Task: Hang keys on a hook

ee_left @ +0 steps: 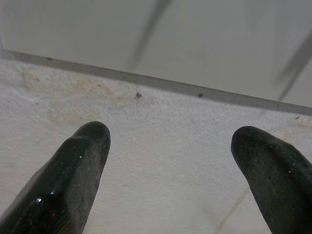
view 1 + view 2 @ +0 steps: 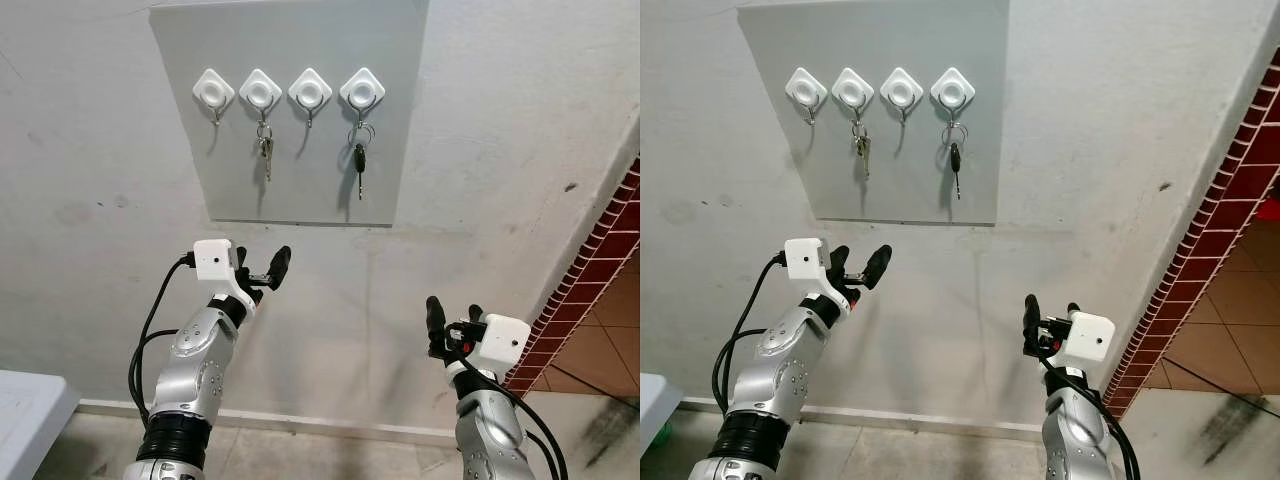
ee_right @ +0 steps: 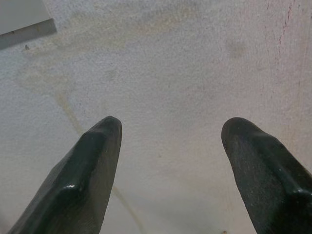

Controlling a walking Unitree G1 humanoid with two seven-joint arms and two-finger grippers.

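In the left eye view, a grey board is fixed to a pale wall, and it carries a row of four white hooks. Counting from the board's left edge, the first hook and the third hook are bare. A silver bunch of keys hangs from the second hook, and a black-headed key hangs on a ring from the fourth hook. The left gripper is raised below the board's lower left corner, fingers spread and empty. The right gripper is lower, below and right of the board, also empty. A red brick edge runs down well right of the board.

In the left wrist view, the two black fingers stand apart with bare wall between them, just under the board's lower edge.

In the right wrist view, the fingers are likewise parted on nothing, and the board's corner shows beyond them.
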